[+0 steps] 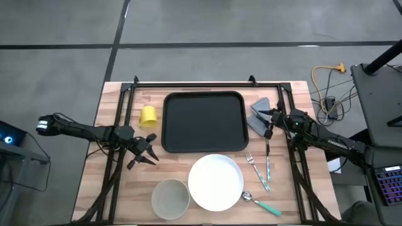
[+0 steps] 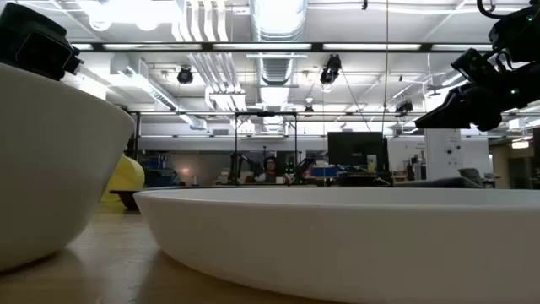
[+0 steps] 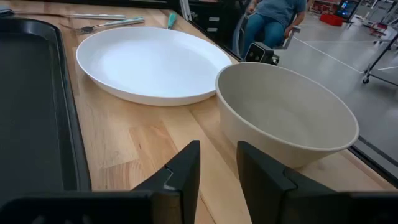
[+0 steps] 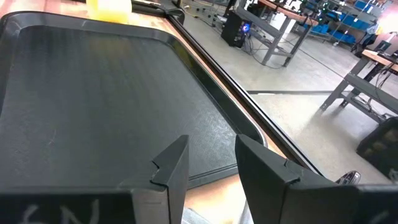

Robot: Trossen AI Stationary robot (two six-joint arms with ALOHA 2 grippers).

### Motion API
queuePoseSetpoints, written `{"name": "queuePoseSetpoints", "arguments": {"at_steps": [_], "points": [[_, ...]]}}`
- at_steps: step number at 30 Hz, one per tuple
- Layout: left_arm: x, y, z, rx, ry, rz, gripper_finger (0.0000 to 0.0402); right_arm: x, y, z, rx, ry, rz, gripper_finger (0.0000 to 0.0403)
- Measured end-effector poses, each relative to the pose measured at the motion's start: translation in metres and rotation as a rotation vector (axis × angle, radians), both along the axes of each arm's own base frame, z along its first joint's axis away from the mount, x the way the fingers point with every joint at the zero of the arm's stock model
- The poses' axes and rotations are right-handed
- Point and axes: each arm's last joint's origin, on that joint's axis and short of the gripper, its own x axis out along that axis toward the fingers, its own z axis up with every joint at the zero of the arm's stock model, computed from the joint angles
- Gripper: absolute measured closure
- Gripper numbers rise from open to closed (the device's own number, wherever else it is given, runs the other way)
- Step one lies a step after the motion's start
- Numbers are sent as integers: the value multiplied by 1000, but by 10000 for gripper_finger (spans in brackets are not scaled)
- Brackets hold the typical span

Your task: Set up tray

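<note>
A: From above, where was the tray [image 1: 204,122]?
B: Bare, between both pincers; left gripper [image 1: 151,157] empty, jaws parted, beside it.
A: Wrist views?
B: Bowl [image 3: 283,112] and plate [image 3: 149,62] ahead; right gripper [image 4: 211,163] empty, jaws ajar, facing the tray, probably awaiting loading.

Tray [image 3: 31,106] cut off by the left wrist view's edge, grey item [image 1: 260,115] beside the tray partly hidden under the right gripper [image 1: 269,123], seated person [image 3: 273,15] beyond the bowl [image 3: 286,112] cropped at the shoulders
</note>
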Motion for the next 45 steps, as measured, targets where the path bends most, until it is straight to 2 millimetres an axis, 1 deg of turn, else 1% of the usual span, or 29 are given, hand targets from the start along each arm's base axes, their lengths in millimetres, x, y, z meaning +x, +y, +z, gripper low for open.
{"name": "queuePoseSetpoints", "arguments": {"at_steps": [45], "points": [[0, 0, 0, 0, 0, 0, 311, 0, 0, 0, 0, 0, 0, 280]]}}
